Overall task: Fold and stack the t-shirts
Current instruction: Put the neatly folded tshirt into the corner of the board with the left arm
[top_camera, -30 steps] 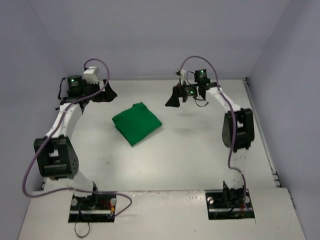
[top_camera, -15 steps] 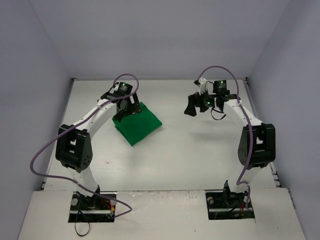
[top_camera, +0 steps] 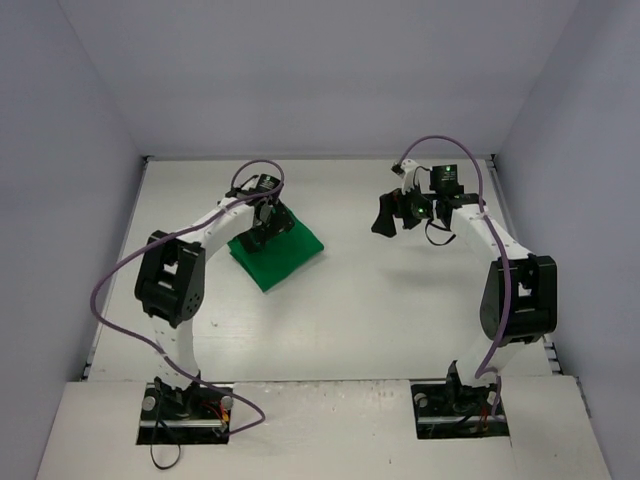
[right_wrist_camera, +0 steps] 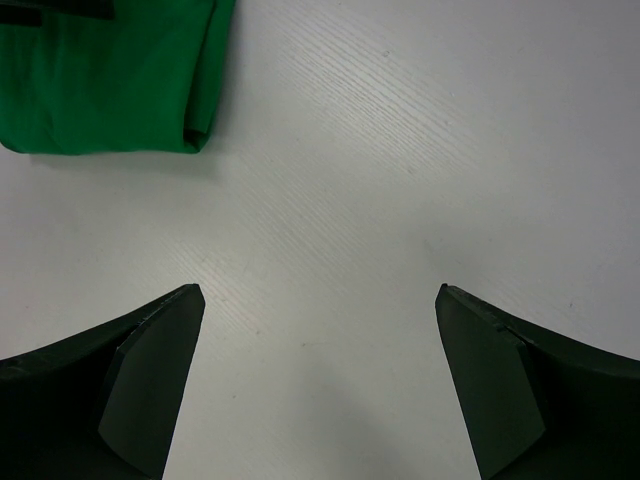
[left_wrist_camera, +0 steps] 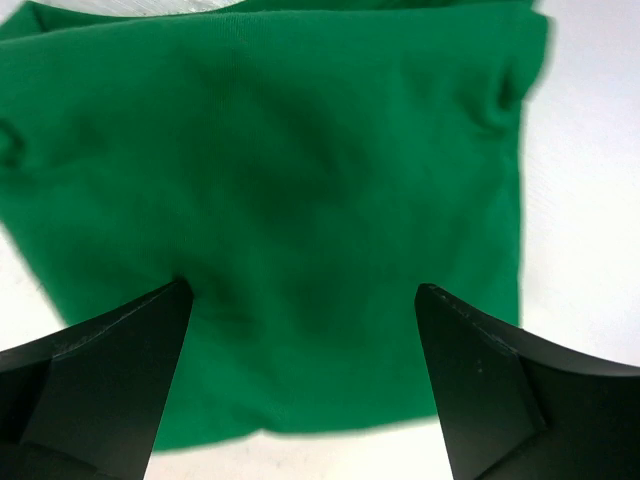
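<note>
The bright-green t-shirt point(top_camera: 283, 252) lies folded into a small rough square on the white table, left of centre. My left gripper point(top_camera: 262, 228) hovers over the shirt's far left part, open, with nothing between its fingers. In the left wrist view the shirt point(left_wrist_camera: 270, 200) fills most of the frame, and the open gripper point(left_wrist_camera: 300, 300) straddles its near edge. My right gripper point(top_camera: 388, 214) is open and empty over bare table, to the right of the shirt. In the right wrist view the gripper point(right_wrist_camera: 320, 300) is over bare table, and the shirt's folded edge point(right_wrist_camera: 110, 80) shows at the top left.
The white table point(top_camera: 380, 310) is boxed in by pale walls on the left, back and right. Purple cables loop above both arms. The arm bases stand at the near edge.
My left arm has swung from the table's back left corner to over the shirt. My right arm has shifted a little to the right and nearer. The shirt has not moved.
</note>
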Tool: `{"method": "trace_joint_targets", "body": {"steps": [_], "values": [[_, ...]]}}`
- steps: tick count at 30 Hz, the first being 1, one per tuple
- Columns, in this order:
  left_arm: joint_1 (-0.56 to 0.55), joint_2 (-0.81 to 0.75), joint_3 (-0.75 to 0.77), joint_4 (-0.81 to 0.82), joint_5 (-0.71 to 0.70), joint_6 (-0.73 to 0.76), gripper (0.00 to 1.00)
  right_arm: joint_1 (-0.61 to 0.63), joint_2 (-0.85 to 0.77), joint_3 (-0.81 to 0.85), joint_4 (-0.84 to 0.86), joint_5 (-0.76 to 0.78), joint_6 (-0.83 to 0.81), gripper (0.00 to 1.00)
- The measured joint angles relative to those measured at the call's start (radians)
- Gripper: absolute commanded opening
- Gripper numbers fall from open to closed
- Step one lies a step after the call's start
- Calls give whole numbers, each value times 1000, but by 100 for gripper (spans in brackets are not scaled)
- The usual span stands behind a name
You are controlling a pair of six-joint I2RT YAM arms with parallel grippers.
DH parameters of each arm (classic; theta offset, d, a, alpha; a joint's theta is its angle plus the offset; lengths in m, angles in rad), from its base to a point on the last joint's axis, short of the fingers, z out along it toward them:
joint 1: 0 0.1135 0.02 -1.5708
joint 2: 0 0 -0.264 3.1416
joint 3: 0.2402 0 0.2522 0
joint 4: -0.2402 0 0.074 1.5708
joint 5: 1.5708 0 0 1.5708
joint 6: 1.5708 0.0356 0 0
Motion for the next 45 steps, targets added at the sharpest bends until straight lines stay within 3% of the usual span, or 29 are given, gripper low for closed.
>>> {"method": "trace_joint_targets", "body": {"steps": [7,18,29,39,45], "values": [[12,149,98,-11,-17,35,91,0,0,-1,0,0,-1,100],[162,197,159,-39,-15,475,91,-8,0,-1,-9,-1,-25,100],[322,257,289,-162,101,1062,91,-8,0,0,-22,-8,-30,100],[480,469,645,-224,146,1330,91,-8,0,0,-39,-8,-38,100],[521,553,788,-249,230,1440,91,-8,0,5,-51,-8,-43,100]]}}
